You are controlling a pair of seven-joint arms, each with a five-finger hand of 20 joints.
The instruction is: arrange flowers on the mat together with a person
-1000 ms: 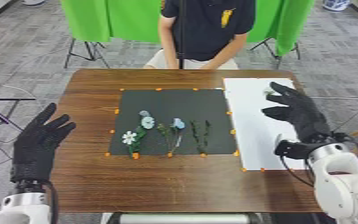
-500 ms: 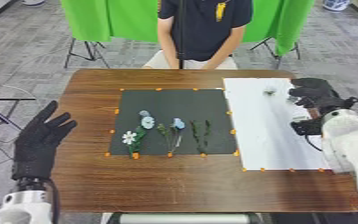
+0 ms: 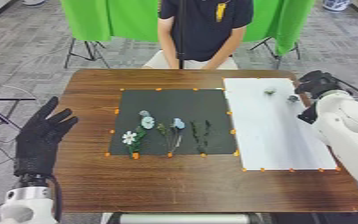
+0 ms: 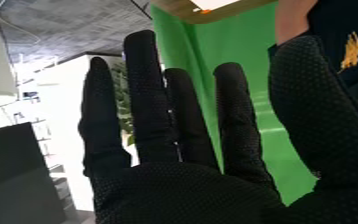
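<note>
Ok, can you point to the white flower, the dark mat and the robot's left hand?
White flower [image 3: 129, 138]: head view, on its petals.
Dark mat [image 3: 171, 104]: head view, bare far part.
Left hand [image 3: 38, 142]: head view, between fingers and wrist.

2 white, rounded arms [image 3: 338, 114] with black cables [image 3: 58, 194] wear black, textured gloves [image 3: 40, 145].

White flower [image 3: 129, 137], pale-blue flowers [image 3: 148, 122], green sprigs [image 3: 206, 131] flat on dark mat [image 3: 162, 102]

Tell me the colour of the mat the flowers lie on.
Dark grey, nearly black, best seen in the head view.
</note>
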